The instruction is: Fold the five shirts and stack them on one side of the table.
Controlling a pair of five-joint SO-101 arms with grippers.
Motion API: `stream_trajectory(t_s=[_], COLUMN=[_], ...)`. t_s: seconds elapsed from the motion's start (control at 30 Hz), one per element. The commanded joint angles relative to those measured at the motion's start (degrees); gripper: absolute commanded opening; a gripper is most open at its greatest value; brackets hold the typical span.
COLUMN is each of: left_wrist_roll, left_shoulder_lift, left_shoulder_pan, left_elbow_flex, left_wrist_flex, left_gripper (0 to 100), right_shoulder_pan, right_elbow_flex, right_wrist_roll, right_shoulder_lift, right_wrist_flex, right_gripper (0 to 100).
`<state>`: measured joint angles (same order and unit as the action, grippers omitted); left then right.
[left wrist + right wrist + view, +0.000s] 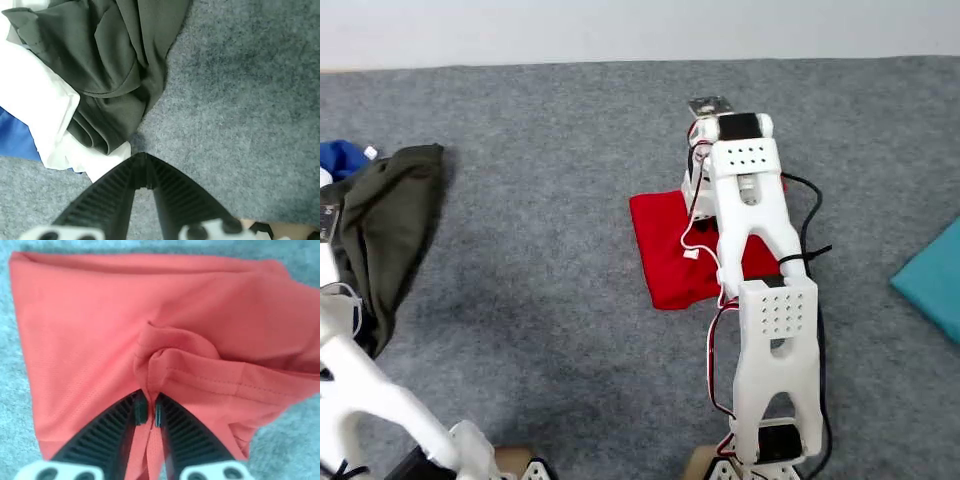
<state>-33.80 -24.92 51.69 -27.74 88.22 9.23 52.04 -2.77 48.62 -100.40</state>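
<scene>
Shirt [90,325], red, in right jaws

Robotics lab tabletop: grey carpet-like table cover [550,280], white printed arms [775,330], bare wall [620,30].

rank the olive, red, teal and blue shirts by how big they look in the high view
1. olive shirt
2. red shirt, partly under the right arm, so unsure against olive
3. teal shirt, cut by the frame edge
4. blue shirt
</scene>
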Motion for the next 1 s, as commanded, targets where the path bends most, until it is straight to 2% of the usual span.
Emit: stream_trajectory(t_s=[0.0, 0.3, 0.77, 0.97], left_wrist_roll=[-0.7, -0.7, -0.5, -0.5], left_shoulder_lift=[-2.3, -2.2, -2.2, -2.2], left_shoulder_pan=[-0.4, -1.6, -7.6, -7.6], left_elbow_flex=[0.7, 0.6, 0.5, 0.6], left_wrist_flex=[-2.3, -3.4, -3.3, -3.6], left_gripper=[0, 0, 0, 0], right_shoulder_pan=[-2.8, -9.2, -18.2, -20.0], right_elbow_flex=[-3.5, -16.3, -18.3, -22.9], right_wrist_roll=[-0.5, -0.5, -0.5, -0.6], right_shoulder_lift=[-8.4, -14.8, -15.2, -18.1], right_wrist_flex=[-2.4, -2.2, -2.2, -2.3], right_gripper=[0.9, 0.9, 2.4, 23.0])
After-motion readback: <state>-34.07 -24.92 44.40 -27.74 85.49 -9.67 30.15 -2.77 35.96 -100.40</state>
